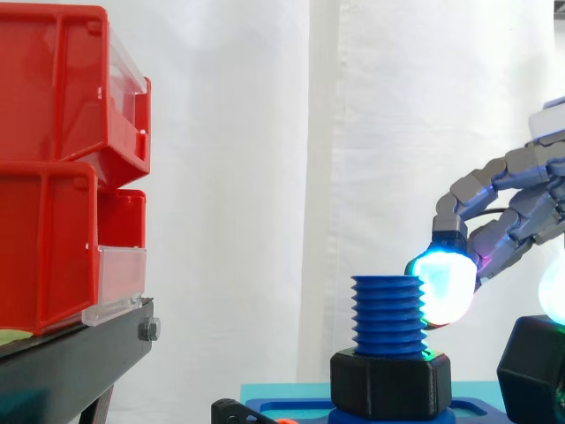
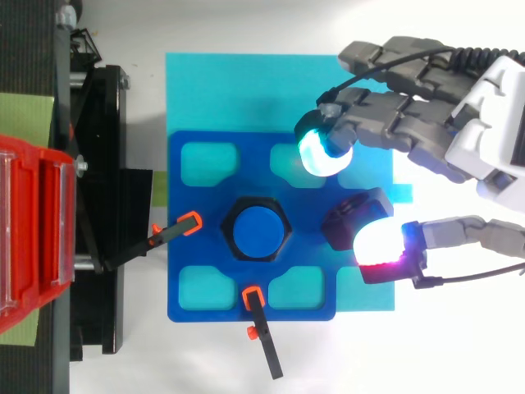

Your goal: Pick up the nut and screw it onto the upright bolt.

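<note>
The loose nut (image 1: pixel 531 367) is cut off by the right and lower edges of the side view, so its seating cannot be judged there. In the top view the loose nut (image 2: pixel 349 215) is partly covered by the glowing thumb pad (image 2: pixel 377 243), and whether pad and nut touch cannot be made out. The foot of the bolt (image 1: pixel 387 314) is hidden by the base nut (image 1: pixel 388 382) threaded around it. The palm of the hand (image 2: pixel 488 115) is cut by the right edge.

The loose nut is seen as a black hexagon, tilted so that its side faces show. It is mostly past the right edge of the blue fixture plate (image 2: pixel 197 197), just beside the bolt on the hand's side and apart from it. The bolt is blue, coarsely threaded and upright, with its upper threads bare.

The hand is held spread: the thumb and the loosely bent fingers are set well apart, and nothing is pinched between them. A cyan fingertip (image 1: pixel 446 283) hangs just beside the bolt's top.

The plate rests on a cyan mat (image 2: pixel 213 90). Red bins (image 1: pixel 44 88) are stacked on a black stand (image 1: pixel 71 362).
</note>
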